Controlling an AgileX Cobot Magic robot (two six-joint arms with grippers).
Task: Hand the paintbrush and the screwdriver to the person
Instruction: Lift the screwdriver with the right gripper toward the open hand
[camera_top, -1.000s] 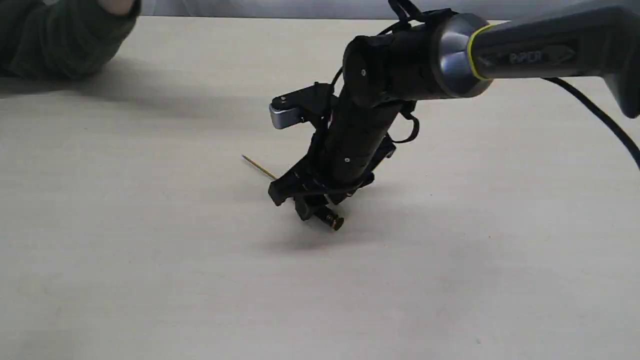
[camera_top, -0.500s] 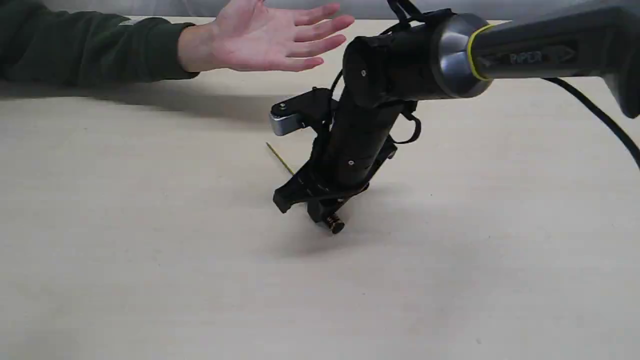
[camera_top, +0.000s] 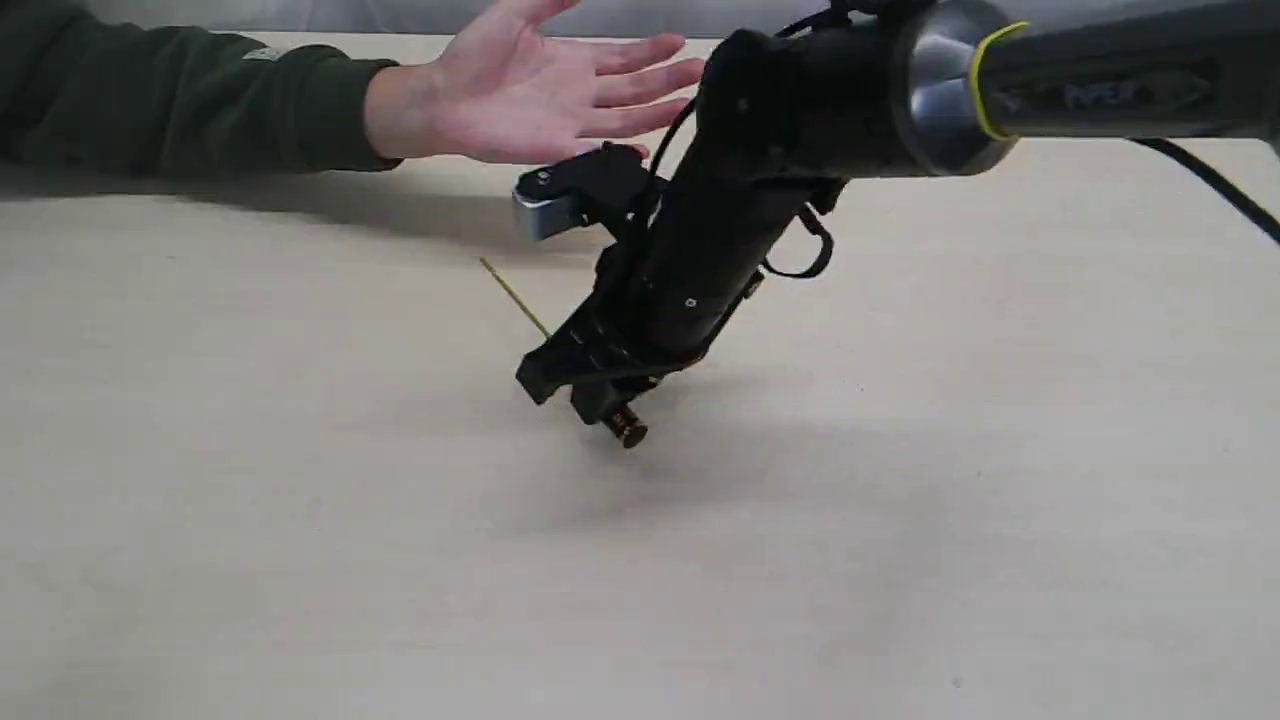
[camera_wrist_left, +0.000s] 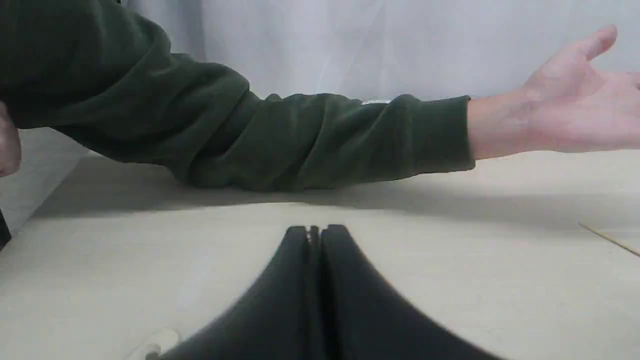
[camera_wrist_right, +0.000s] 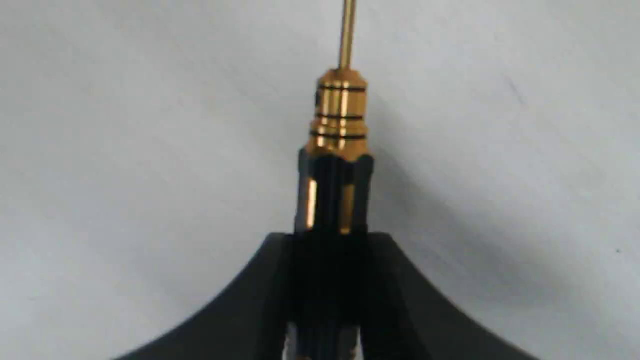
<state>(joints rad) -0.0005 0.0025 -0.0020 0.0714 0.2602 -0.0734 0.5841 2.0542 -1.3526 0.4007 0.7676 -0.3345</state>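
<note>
Gleaming gold rings band the black-handled screwdriver (camera_wrist_right: 339, 125).

The pale grained table (camera_top: 300, 560) carries, it seems, the person's forearm (camera_top: 180, 100) near its edge.

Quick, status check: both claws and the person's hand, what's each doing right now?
Left claw: closed, empty.
Right claw: closed on the screwdriver.
Person's hand: open, palm up, empty.

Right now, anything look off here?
Nothing stands out. The right gripper holds the screwdriver by its handle, shaft angled up toward the open hand. The left gripper is shut and empty. The paintbrush's handle end is in the left wrist view.
</note>
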